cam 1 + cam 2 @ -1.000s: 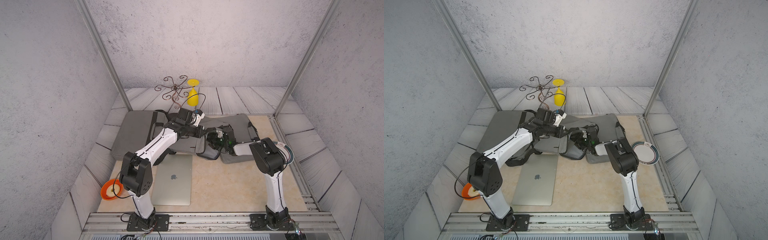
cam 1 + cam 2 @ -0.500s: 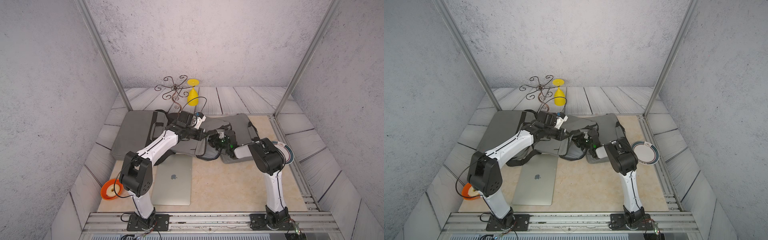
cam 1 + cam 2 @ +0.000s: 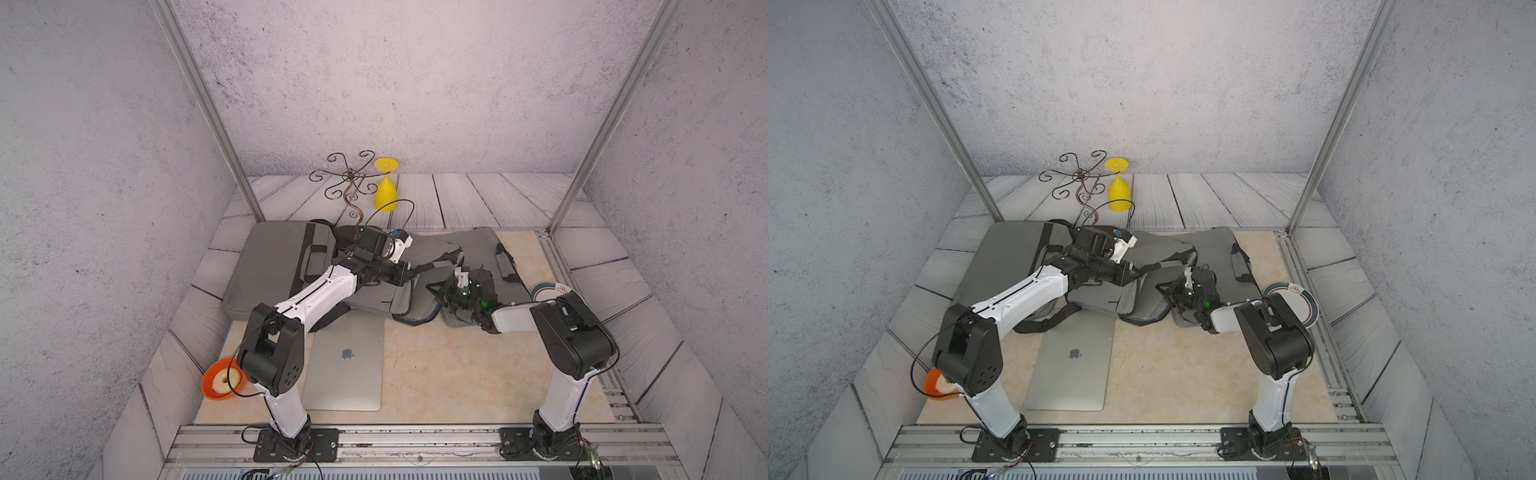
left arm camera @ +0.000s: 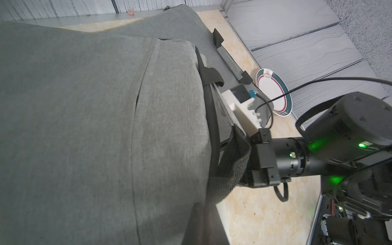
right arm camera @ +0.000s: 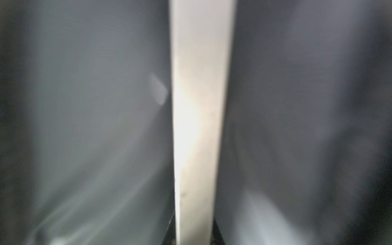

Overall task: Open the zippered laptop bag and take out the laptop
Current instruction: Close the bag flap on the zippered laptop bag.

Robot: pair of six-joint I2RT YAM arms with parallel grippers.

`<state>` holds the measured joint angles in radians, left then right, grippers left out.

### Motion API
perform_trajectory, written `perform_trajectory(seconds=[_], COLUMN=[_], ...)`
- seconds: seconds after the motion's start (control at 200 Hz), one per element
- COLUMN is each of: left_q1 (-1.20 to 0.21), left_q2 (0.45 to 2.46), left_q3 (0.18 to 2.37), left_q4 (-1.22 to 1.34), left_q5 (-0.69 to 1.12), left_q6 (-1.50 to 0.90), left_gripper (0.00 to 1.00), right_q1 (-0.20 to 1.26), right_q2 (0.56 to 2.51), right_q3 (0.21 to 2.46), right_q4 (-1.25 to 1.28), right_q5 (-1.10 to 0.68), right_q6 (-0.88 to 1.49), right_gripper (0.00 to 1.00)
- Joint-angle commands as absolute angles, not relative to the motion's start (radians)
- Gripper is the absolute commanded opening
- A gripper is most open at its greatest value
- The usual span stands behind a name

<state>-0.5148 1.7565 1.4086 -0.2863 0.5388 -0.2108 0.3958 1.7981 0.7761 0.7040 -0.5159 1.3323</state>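
The left hand (image 3: 409,272) is closed at the bag (image 3: 434,251); the right hand (image 3: 441,293) is closed there too.

I work in a robot test cell in a lab: plain grey textured wall panels (image 3: 104,166) box me in between bare aluminium corner posts (image 3: 208,108), and my arm bases (image 3: 291,444) are bolted to a slotted aluminium rail (image 3: 415,442). The floor is printed wood-plank panelling (image 3: 457,203) under a beige stone-look mat (image 3: 457,365) — a stage for unrelated props: an upturned yellow plastic goblet (image 3: 385,195), a curly brown wire stand (image 3: 351,183), a closed silver laptop (image 3: 345,365).
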Motion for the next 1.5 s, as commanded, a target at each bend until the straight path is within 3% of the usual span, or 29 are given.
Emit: perform_trajectory(seconds=[0.0, 0.285, 0.746, 0.861, 1.221, 1.401, 1.496], left_q1=[-0.511, -0.515, -0.548, -0.559, -0.566, -0.55, -0.54], left_q2=[1.753, 1.77, 1.834, 1.848, 1.801, 1.737, 1.676], left_q3=[1.4, 1.408, 1.42, 1.438, 1.475, 1.472, 1.374], left_q4=[-0.251, -0.246, -0.297, -0.332, -0.498, -0.679, -0.647], left_q5=[0.508, 0.511, 0.508, 0.514, 0.508, 0.427, 0.424], left_q6=[-0.207, -0.2, -0.18, -0.177, -0.197, -0.343, -0.493], left_gripper=[0.0, 0.0, 0.0, 0.09, 0.56, 0.64, 0.66], right_q1=[0.365, 0.182, -0.146, -0.177, -0.19, -0.19, -0.191], right_q2=[1.632, 1.429, 1.106, 1.052, 0.979, 0.971, 0.953], right_q3=[0.743, 0.648, 0.883, 0.906, 0.866, 0.805, 0.758], right_q4=[0.688, 0.506, -0.363, -0.403, -0.289, -0.236, -0.202], right_q5=[-0.512, -0.635, -0.797, -0.779, -0.821, -0.899, -0.922], right_q6=[1.251, 1.145, 0.629, 0.627, 0.749, 0.79, 0.812], right_gripper=[0.0, 0.0, 0.0, 0.0, 0.0, 0.0, 0.0])
